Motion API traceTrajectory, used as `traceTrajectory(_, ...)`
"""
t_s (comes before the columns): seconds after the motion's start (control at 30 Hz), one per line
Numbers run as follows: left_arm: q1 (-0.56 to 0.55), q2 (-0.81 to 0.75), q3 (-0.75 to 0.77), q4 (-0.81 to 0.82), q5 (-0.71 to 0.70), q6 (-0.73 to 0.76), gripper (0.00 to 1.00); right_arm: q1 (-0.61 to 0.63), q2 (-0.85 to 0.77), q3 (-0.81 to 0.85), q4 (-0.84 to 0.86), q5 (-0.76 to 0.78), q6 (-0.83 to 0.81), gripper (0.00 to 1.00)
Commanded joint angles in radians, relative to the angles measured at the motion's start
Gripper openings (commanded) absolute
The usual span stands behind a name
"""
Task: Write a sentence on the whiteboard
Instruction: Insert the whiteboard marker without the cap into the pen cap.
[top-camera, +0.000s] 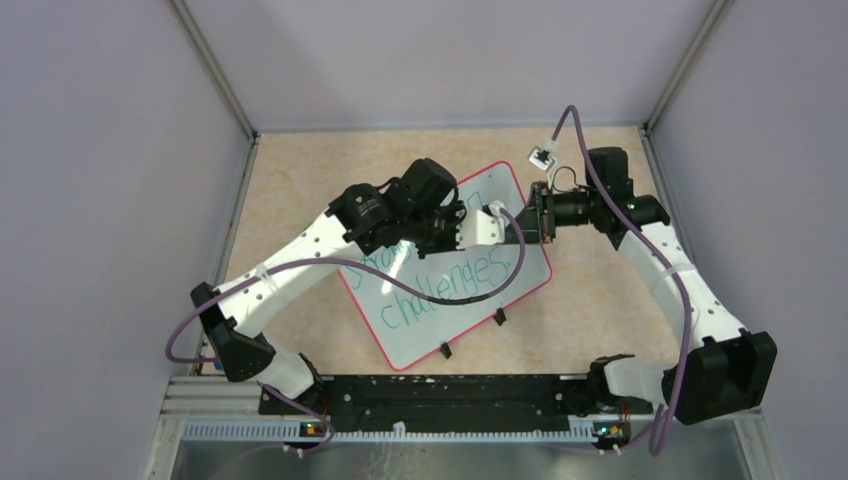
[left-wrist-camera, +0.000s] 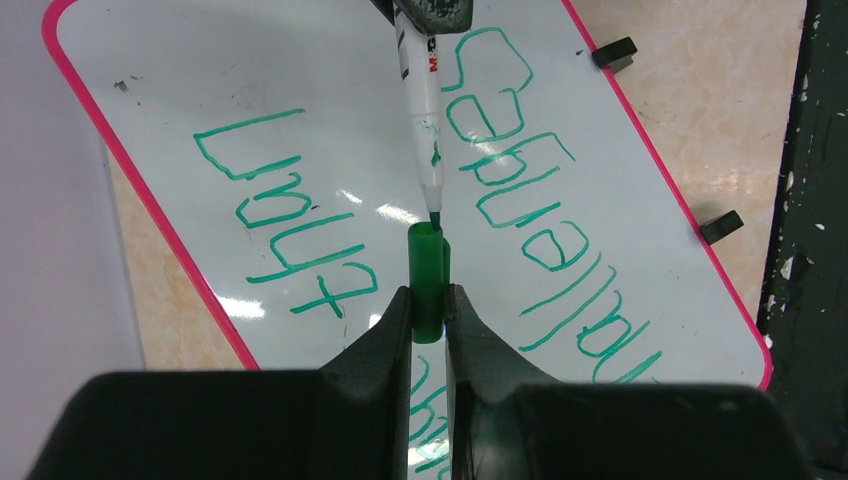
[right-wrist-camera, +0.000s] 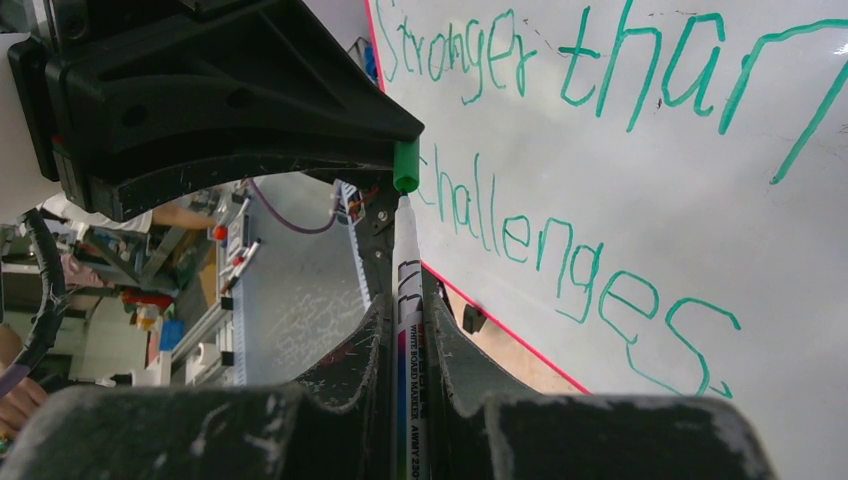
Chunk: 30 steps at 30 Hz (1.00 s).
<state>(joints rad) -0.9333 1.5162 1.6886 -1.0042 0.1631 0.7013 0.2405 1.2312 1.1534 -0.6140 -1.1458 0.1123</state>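
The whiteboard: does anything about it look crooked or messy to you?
The whiteboard lies turned at an angle to the table edges, so the green writing runs slantwise. A few dark specks mark its white surface. Nothing looks spilled or broken.

Top view: left arm covers most of the upper line of the sentence. Left wrist view: marker barrel is cut off at the top edge. Green cap base shows between the fingertips of left gripper, which blocks the whiteboard near end.
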Motion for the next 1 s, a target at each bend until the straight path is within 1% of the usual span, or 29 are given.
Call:
traceTrajectory(0.0, -0.008, -0.007, 0.032, 0.022, 0.041, -0.014, 0.0, 0.013, 0.002, 0.035, 0.028, -0.001, -0.017, 0.0)
traceTrajectory(0.37, -0.008, -0.031, -0.005, 0.017, 0.022, -0.006, 0.0, 0.013, -0.004, 0.05, 0.0, 0.002, -0.038, 0.0)
traceTrajectory(0.77, -0.017, 0.018, 0.052, 0.013, 0.038, -0.014, 0.0, 0.038, 0.016, 0.055, 0.005, 0.012, -0.038, 0.0)
traceTrajectory(0.97, -0.025, 0.055, 0.089, 0.0, 0.016, -0.021, 0.0, 0.063, 0.031, 0.052, 0.025, 0.023, -0.029, 0.0)
